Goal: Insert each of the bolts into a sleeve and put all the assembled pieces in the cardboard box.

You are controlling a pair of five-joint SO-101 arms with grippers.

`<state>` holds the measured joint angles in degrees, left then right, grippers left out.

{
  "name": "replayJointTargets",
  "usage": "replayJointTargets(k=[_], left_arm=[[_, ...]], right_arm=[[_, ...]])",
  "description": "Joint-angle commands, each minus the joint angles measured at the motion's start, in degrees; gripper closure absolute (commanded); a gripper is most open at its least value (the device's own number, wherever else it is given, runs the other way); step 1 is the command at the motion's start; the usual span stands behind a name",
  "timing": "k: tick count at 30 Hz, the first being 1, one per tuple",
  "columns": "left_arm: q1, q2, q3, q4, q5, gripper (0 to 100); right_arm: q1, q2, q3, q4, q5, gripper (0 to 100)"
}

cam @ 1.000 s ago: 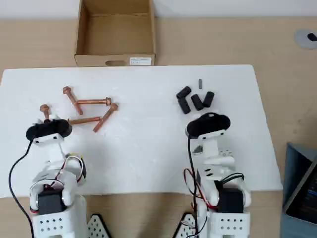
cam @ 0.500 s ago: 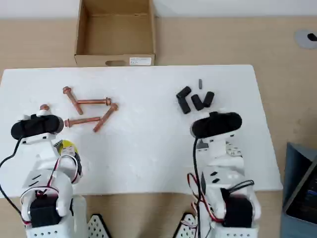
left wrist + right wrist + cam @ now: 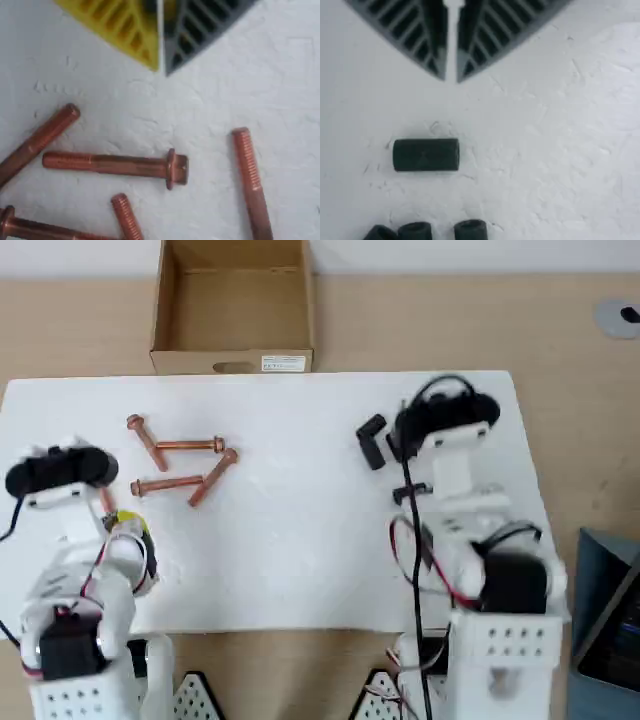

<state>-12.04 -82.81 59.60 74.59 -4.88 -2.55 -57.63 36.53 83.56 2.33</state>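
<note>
The cardboard box (image 3: 232, 360) stands open at the far edge of the counter (image 3: 450, 320), just beyond a white mat (image 3: 300, 540) that carries all the loose parts. The copper-coloured bolts (image 3: 190, 445) lie scattered on the left part of the mat, some crossing or touching at their ends, all flat on their sides. The left arm (image 3: 60, 480) is beside them, on the side away from the mat's middle. Its wrist view shows the left end effector (image 3: 161, 67) above bare mat with its yellow finger (image 3: 125, 30) and dark finger (image 3: 200, 30) pressed together at the tips, holding nothing. The nearest bolt (image 3: 115, 164) lies just past those tips, its flanged head turned toward another bolt's threaded shank (image 3: 252, 185), and the two do not touch. The black sleeves (image 3: 372, 452) lie on the right part of the mat, well apart from the bolts, and the right arm (image 3: 450, 440) reaches over that cluster. In its wrist view the right end effector (image 3: 451, 76) has its two dark fingers drawn together to a thin slit, gripping nothing, over bare mat. A single sleeve (image 3: 426, 155) lies on its side near the tips without touching them. Three more sleeves (image 3: 415, 231) lie beyond it, partly cut off at the frame's edge.
</note>
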Motion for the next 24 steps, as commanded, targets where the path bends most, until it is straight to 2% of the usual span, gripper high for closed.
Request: replayJointTargets(k=[1,7,13,16,24], left_arm=[[0.79,8.92,-8.70,-0.79,-0.62,100],[0.70,23.43,-16.79,-0.62,-3.60,91],[0.44,34.33,-25.05,3.87,-5.10,84],[0.44,39.78,-28.31,4.92,-7.82,84],[0.26,55.43,-37.19,6.95,-7.65,85]], right_arm=[[-0.40,6.46,-9.71,1.49,0.09,99.0],[-0.48,13.93,-18.68,1.41,0.53,99.0],[-0.57,23.16,-23.34,1.58,0.53,99.0],[-0.57,29.41,-26.59,2.90,0.53,98.9],[-0.31,49.98,-42.59,8.35,-0.97,98.9]])
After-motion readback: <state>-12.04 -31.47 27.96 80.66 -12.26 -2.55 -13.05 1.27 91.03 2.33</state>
